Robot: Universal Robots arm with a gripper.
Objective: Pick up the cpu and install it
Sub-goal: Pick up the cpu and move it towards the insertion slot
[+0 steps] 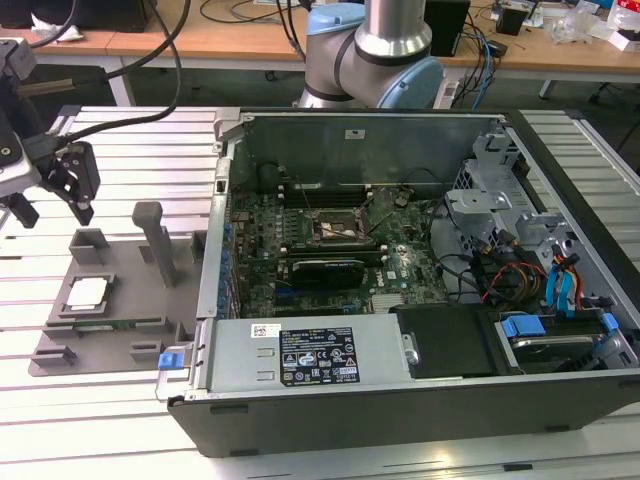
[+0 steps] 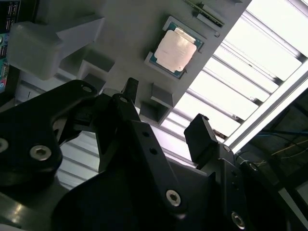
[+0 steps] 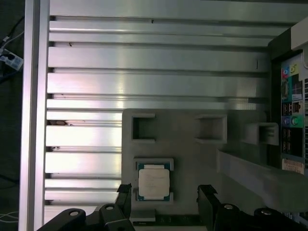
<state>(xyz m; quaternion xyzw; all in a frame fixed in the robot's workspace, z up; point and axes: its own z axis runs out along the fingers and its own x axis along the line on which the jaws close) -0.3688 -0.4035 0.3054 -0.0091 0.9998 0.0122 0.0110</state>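
Gripper (image 3: 165, 191) jaws apart, empty — it hovers over the cpu (image 3: 154, 182), which sits untouched in its pocket on the grey fixture plate (image 3: 192, 159). Pick not yet made; motherboard socket (image 1: 338, 228) in the open case (image 1: 330, 415) looks unfilled — install all left.

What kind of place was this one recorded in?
Most likely a robotics lab or test bench: an opened desktop computer lies on a slotted aluminium table, a robot arm stands behind it, and cluttered desks run along the back.
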